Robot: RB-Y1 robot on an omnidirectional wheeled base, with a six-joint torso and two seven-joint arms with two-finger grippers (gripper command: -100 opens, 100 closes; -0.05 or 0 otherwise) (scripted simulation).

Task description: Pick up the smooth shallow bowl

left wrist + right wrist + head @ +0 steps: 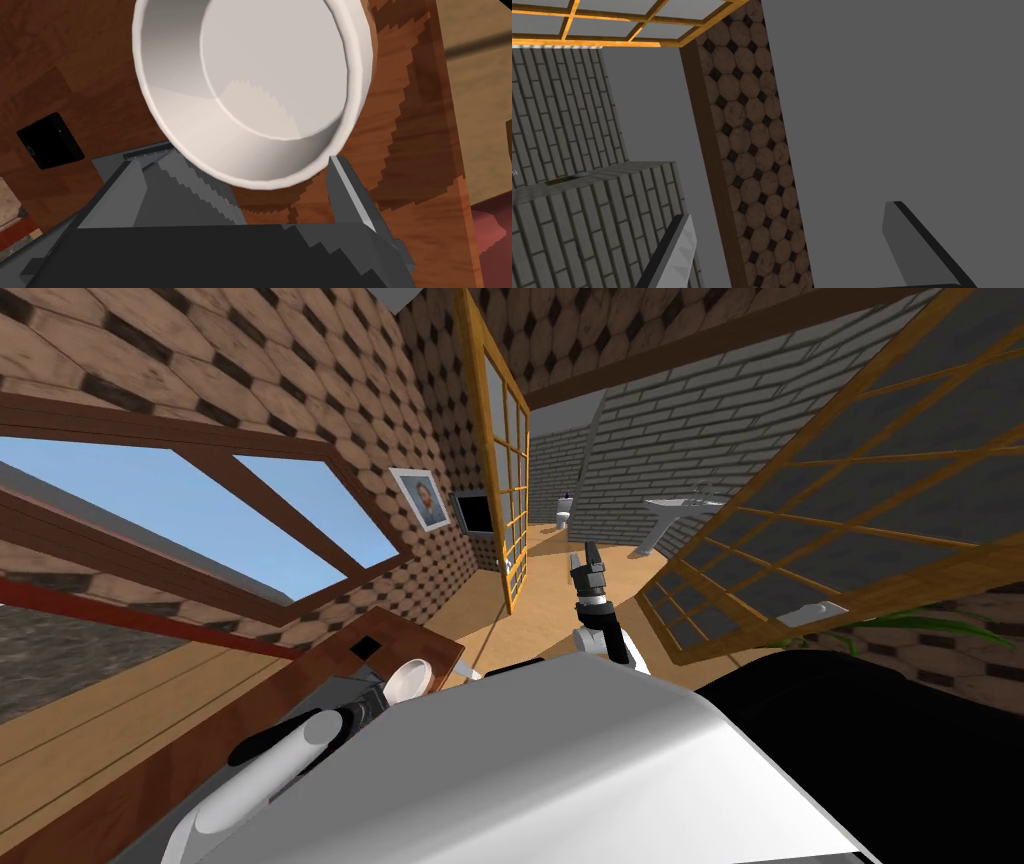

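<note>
- Where the brown wooden table (415,150) lies beneath my left hand, the white shallow bowl (260,85) sits on it, empty.
- Left gripper (243,157): fingers spread wide, straddling the bowl's near rim, not clamped.
- Right gripper (789,211): raised ahead, spread, holding nothing.
- Small black square (50,142): on the table, apart from the bowl.

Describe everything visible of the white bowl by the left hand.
The bowl is plain white, smooth and shallow, with a flat round bottom, a low sloping wall and a thick rounded rim. It is empty and looks intact. It appears to rest on a reddish-brown wooden tabletop. Its near rim lies between the open fingers of the left hand; whether either finger touches it I cannot tell.
</note>
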